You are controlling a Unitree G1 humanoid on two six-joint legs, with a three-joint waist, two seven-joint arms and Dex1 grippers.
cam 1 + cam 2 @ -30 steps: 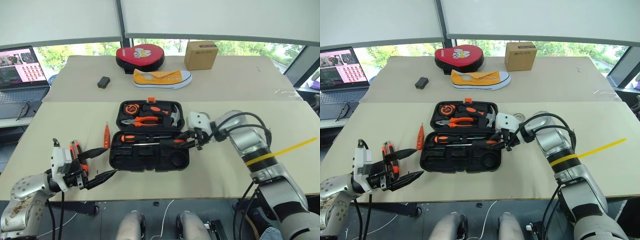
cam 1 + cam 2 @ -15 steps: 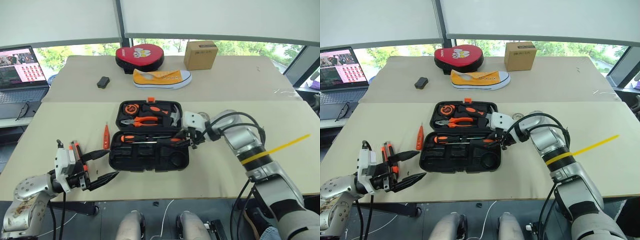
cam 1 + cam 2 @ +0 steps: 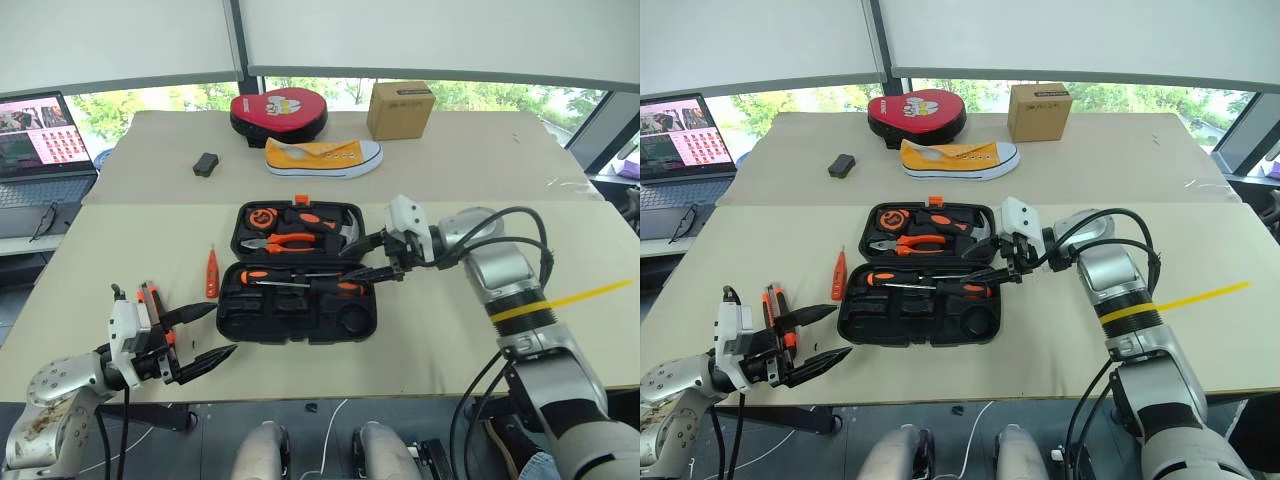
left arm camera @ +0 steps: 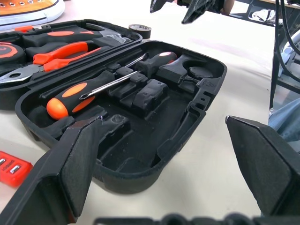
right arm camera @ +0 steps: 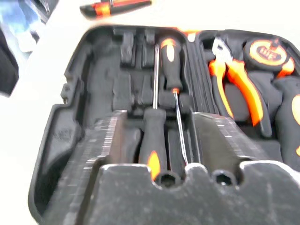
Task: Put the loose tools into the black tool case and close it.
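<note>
On the table [image 3: 450, 340], the black tool case [image 3: 297, 285] lies open with two screwdrivers [image 3: 300, 282] seated inside. Right gripper [image 3: 362, 256] hovers above them, fingers apart, empty. Left gripper [image 3: 205, 332], wide open, empty, beside the utility knife [image 3: 152, 305]; tester screwdriver [image 3: 212, 274] lies loose.

The robot's right arm [image 3: 500, 285] is made of round, shiny grey metal parts joined one after another, like fat silver tubes. A thin yellow band goes around one of the tubes. Black cables loop out from the arm and curve back into it. Near the wrist sits a small white block, and past it comes the right gripper [image 3: 365, 258] with two black pointed fingers. The left arm [image 3: 55, 390] is silver too, with little round holes and brown, dirty marks on it. It also has a white block and thin black wires. The left gripper [image 3: 198, 333] has two long black fingers with flat, wedge-shaped tips.
</note>
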